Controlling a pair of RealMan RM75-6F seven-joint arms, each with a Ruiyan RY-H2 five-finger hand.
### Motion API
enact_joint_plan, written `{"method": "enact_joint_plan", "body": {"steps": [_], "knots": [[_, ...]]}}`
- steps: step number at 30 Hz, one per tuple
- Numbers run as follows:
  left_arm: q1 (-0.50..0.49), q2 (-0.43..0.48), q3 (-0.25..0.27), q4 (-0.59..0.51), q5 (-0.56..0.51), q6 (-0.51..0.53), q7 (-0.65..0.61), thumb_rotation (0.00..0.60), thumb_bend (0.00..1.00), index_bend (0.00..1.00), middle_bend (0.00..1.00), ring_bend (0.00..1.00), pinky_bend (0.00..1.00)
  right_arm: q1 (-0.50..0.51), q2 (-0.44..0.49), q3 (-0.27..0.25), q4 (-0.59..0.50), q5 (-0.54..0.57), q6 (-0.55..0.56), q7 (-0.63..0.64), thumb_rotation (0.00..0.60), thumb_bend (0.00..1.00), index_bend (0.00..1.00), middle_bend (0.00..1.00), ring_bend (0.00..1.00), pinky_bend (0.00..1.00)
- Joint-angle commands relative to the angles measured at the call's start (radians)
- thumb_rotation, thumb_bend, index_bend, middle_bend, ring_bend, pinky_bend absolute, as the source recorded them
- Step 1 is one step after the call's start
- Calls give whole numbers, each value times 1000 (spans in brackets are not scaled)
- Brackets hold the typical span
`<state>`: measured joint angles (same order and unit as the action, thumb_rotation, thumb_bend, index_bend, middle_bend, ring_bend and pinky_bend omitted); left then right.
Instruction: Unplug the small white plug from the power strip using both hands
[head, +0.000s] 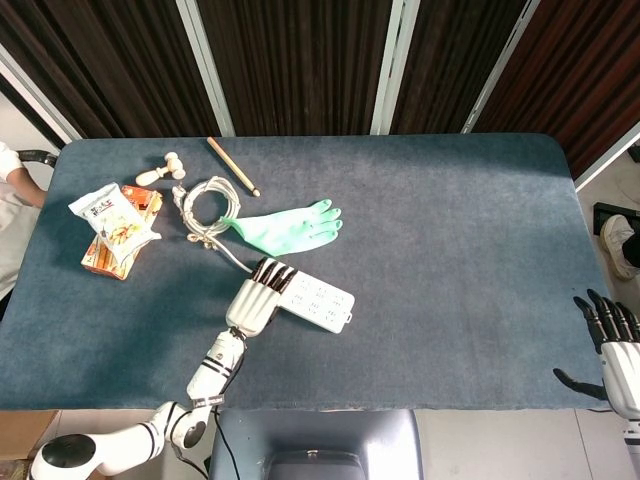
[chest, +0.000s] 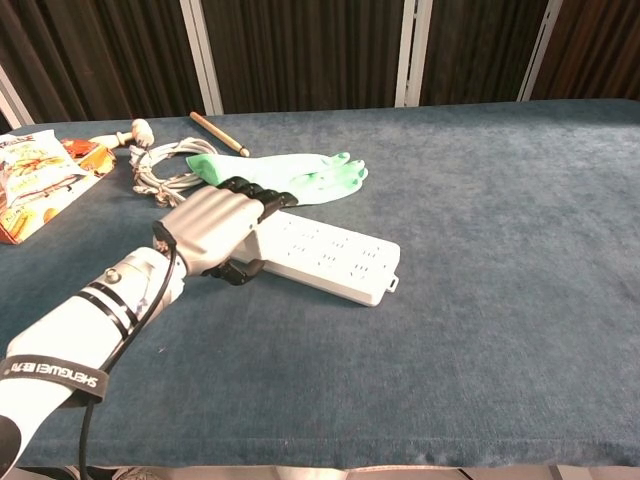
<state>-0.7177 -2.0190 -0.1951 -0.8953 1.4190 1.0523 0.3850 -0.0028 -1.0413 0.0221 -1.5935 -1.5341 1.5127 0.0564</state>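
Dark slatted panels back a blue-grey felt table (head: 450, 220). Landmark: white power strip (head: 318, 301), lying diagonally w/ its far end toward the table's left-rear clutter.

Left hand (head: 256, 297) lies over the strip's left end, fingers (chest: 262, 193) draped on top, thumb curled against the near side wall in chest view; grasping the strip end, as far as visible. The small white plug can't be made out — that end is covered by the hand; only a white cable runs from there back to a coiled white cord (head: 205, 210).

Right hand (head: 612, 340) is well to the right of the strip, past the table's front-right corner, fingers spread, holding nothing.

Just behind the strip: green rubber glove (head: 290, 226), fingertips pointing right. Behind-left of it: wooden stick (head: 233, 166), small wooden mallet (head: 162, 170), snack packets (head: 115, 227) near the left edge.

Right of the strip, bare felt runs to the right edge. Strip's near side sits well in from the front edge.
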Motion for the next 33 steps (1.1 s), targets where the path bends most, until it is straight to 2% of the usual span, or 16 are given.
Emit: {"method": "enact_joint_plan", "body": {"steps": [1, 8, 14, 16, 19, 21, 24, 29, 33], "knots": [[-1, -1, 2, -3, -4, -1, 1, 600, 457, 154, 263, 132, 107, -1, 0, 0, 0, -1, 2, 1, 600, 149, 0, 0, 0, 0], [-4, 4, 4, -29, -13, 6, -19, 600, 487, 220, 340, 198, 126, 11, -14, -2, 11, -26, 0, -14, 600, 149, 0, 0, 0, 0], [-7, 12, 9, -57, -25, -1, 0, 600, 524, 251, 382, 235, 141, 111, -76, -8, 77, -174, -49, -3, 600, 153, 0, 0, 0, 0], [-6, 14, 10, -66, -26, 5, 5, 600, 524, 254, 388, 241, 144, 161, -106, -10, 114, -220, -91, 1, 600, 197, 0, 0, 0, 0], [-8, 15, 10, -78, -24, 16, 10, 600, 524, 255, 389, 243, 147, 257, -175, -8, 172, -268, -186, 3, 600, 326, 0, 0, 0, 0], [-10, 16, 10, -82, -23, 22, 17, 600, 525, 257, 391, 245, 150, 305, -219, -7, 197, -289, -228, 17, 600, 459, 1, 8, 0, 0], [-11, 16, 10, -89, -27, 25, 27, 600, 525, 261, 395, 247, 153, 379, -296, -6, 246, -313, -297, 20, 600, 590, 15, 33, 0, 0], [-11, 17, 12, -91, -35, 25, 41, 600, 525, 262, 403, 253, 155, 472, -415, 10, 300, -283, -416, -1, 600, 606, 19, 35, 0, 0], [-10, 18, 17, -97, -36, 29, 48, 600, 526, 266, 409, 260, 157, 510, -484, 28, 324, -229, -473, -15, 600, 607, 19, 36, 0, 0]]}}
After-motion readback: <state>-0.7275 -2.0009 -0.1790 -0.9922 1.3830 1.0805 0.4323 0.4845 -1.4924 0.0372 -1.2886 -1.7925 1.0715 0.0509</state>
